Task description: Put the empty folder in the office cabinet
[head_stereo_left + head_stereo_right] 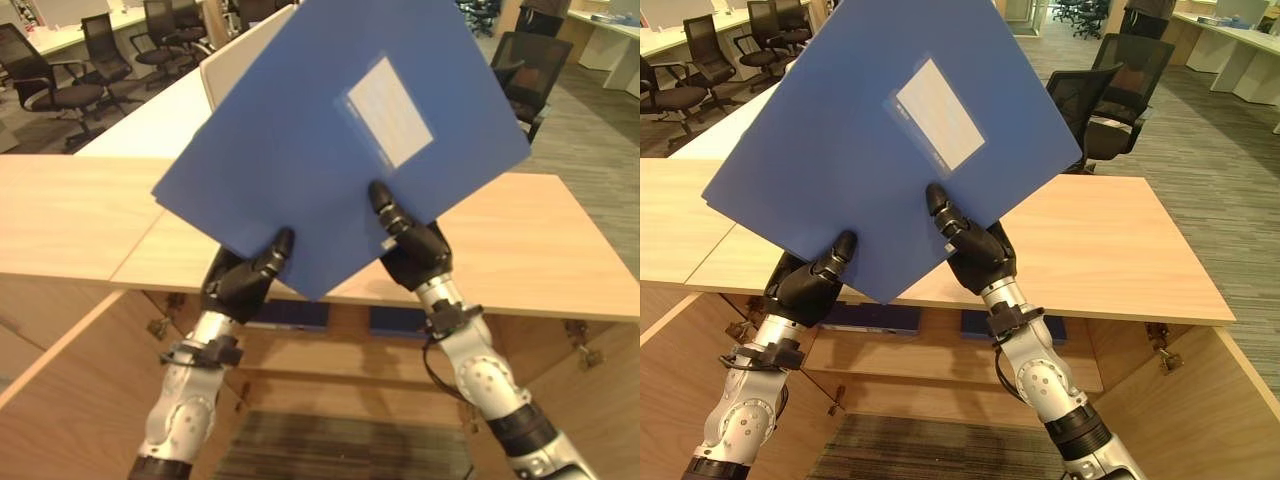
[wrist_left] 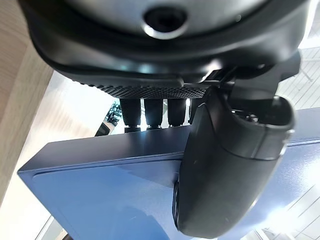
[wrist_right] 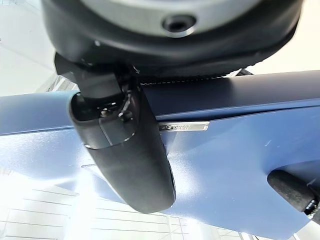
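A large blue folder [image 1: 320, 150] with a white label is held up and tilted above the wooden cabinet top [image 1: 540, 250]. My left hand [image 1: 245, 278] pinches its lower edge, thumb on the front face and fingers behind it. My right hand [image 1: 415, 245] grips the adjacent edge further right, thumb pressed on the front. In the left wrist view the thumb [image 2: 225, 165] lies on the blue folder [image 2: 110, 195]. The right wrist view shows the thumb [image 3: 125, 155] on the folder [image 3: 230, 165] too.
Below the top the cabinet stands open, with a shelf [image 1: 340, 360] and two dark blue items [image 1: 290, 315] lying under the top. Its open doors [image 1: 60, 400] flank my arms. Office chairs [image 1: 520, 70] and white desks [image 1: 150, 115] stand beyond.
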`<state>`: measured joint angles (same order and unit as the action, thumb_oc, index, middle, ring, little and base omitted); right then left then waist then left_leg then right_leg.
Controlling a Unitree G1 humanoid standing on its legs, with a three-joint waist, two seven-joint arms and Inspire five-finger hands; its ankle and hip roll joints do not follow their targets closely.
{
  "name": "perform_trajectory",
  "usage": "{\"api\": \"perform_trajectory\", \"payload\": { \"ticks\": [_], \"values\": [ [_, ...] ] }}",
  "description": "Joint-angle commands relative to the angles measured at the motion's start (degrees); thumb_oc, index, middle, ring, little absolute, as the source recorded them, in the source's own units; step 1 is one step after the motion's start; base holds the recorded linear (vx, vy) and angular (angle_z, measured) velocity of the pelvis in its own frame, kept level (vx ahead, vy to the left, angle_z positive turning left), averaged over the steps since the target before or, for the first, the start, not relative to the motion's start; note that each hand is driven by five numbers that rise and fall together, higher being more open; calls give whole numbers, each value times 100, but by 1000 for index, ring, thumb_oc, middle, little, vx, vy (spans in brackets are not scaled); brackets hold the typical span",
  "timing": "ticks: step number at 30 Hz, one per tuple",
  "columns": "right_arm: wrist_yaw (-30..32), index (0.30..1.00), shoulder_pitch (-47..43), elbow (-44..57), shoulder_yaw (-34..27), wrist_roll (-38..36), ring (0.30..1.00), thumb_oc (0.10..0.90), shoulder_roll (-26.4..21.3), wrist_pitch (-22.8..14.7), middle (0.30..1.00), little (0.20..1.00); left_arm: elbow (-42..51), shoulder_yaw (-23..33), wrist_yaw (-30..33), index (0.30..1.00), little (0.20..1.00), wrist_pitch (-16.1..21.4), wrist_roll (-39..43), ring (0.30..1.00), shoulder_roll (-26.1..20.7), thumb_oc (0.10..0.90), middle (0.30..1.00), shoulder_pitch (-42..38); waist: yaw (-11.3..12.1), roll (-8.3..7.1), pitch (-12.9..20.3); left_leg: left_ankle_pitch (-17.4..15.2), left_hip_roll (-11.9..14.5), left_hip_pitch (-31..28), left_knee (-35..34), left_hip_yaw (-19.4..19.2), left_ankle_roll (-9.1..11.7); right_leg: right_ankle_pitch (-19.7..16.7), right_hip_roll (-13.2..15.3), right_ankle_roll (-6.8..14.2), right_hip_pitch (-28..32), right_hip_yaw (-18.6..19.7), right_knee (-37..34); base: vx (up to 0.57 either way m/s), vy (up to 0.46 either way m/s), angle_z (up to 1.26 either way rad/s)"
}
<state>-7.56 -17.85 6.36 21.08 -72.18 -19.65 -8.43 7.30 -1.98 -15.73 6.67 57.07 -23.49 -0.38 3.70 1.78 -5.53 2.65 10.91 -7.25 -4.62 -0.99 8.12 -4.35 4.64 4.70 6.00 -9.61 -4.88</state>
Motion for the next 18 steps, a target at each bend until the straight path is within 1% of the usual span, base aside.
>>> {"api": "perform_trajectory", "payload": {
  "ticks": [1, 3, 4, 5, 6, 7, 8, 9, 10, 11, 12, 15, 18],
  "values": [
    [-439, 300, -748, 923, -530, 172, 300, 400, 242, -471, 300, 300, -58, 206, -1, 300, 300, 331, -113, 300, -400, 400, 300, -255, 33, -181, 552, -77, 142, 105, 106, 343, 35, 683, 313, 406, -47, 169, 700, 0, 0, 0],
    [-428, 300, -733, 943, -568, 295, 300, 400, 154, -449, 300, 300, -47, 242, -17, 300, 300, 335, -123, 300, -406, 400, 300, -221, 34, -186, 553, -75, 137, 104, 99, 342, 33, 677, 312, 408, -45, 159, 691, -24, 2, 0],
    [-426, 300, -725, 964, -604, 342, 300, 400, 128, -436, 300, 300, -19, 268, -25, 300, 300, 343, -127, 300, -404, 400, 300, -207, 37, -188, 547, -18, 122, 163, 125, 356, 24, 608, 324, 404, -91, 157, 688, 0, 0, 0],
    [-424, 300, -719, 964, -601, 342, 300, 400, 131, -435, 300, 300, -21, 267, -24, 300, 300, 342, -127, 300, -405, 400, 300, -201, 34, -186, 560, -71, 133, 118, 100, 350, 30, 669, 317, 409, -55, 153, 684, -48, 3, 1],
    [-444, 300, -696, 970, -648, 355, 300, 400, 124, -451, 300, 300, -7, 294, -16, 300, 300, 355, -128, 300, -378, 400, 300, -170, 41, -191, 548, -14, 118, 174, 130, 362, 21, 604, 325, 403, -90, 151, 682, 35, -9, 1],
    [-438, 300, -689, 974, -669, 381, 300, 400, 121, -465, 300, 300, 9, 314, -6, 378, 378, 366, -132, 378, -364, 452, 378, -151, 39, -188, 558, -66, 129, 129, 106, 354, 25, 665, 318, 409, -52, 146, 675, -51, -3, 1],
    [-425, 300, -684, 985, -687, 400, 300, 400, 110, -483, 300, 300, 31, 339, 20, 813, 813, 385, -117, 813, -332, 742, 813, -134, 42, -189, 544, -11, 119, 177, 129, 364, 17, 601, 326, 402, -92, 144, 679, 35, -7, 0],
    [-425, 300, -680, 984, -684, 399, 300, 400, 112, -483, 300, 300, 29, 339, 21, 900, 900, 384, -117, 900, -332, 800, 900, -129, 40, -186, 555, -65, 130, 130, 105, 357, 23, 663, 319, 408, -54, 141, 674, -48, -5, 0],
    [-418, 300, -671, 997, -717, 427, 300, 400, 106, -502, 300, 300, 76, 359, 58, 900, 900, 418, -104, 900, -311, 800, 900, -121, 49, -190, 541, -7, 121, 184, 126, 359, 16, 599, 327, 402, -91, 137, 675, 37, -10, 0],
    [-418, 300, -667, 995, -714, 426, 300, 400, 108, -501, 300, 300, 74, 358, 59, 900, 900, 418, -104, 900, -312, 800, 900, -116, 47, -188, 552, -61, 132, 137, 101, 352, 22, 661, 319, 408, -54, 135, 670, -48, -11, 0],
    [-408, 300, -660, 1006, -756, 453, 300, 400, 105, -516, 300, 300, 192, 425, 76, 900, 900, 453, -104, 900, -310, 800, 900, -74, 54, -191, 544, -5, 119, 197, 127, 363, 15, 601, 330, 404, -95, 127, 677, 0, 0, 0],
    [-406, 300, -624, 1034, -833, 474, 300, 400, 72, -543, 300, 300, 352, 547, 53, 900, 900, 480, -37, 900, -323, 800, 900, 27, 67, -186, 536, -2, 115, 212, 133, 379, 12, 601, 330, 403, -101, 121, 682, -16, -4, 0],
    [-386, 300, -540, 1064, -957, 520, 300, 400, 16, -584, 300, 300, 681, 807, -38, 900, 900, 519, 76, 900, -405, 800, 900, 189, 82, -180, 523, 14, 95, 224, 121, 398, 12, 598, 333, 404, -97, 101, 663, 0, 0, 0]
  ]
}}
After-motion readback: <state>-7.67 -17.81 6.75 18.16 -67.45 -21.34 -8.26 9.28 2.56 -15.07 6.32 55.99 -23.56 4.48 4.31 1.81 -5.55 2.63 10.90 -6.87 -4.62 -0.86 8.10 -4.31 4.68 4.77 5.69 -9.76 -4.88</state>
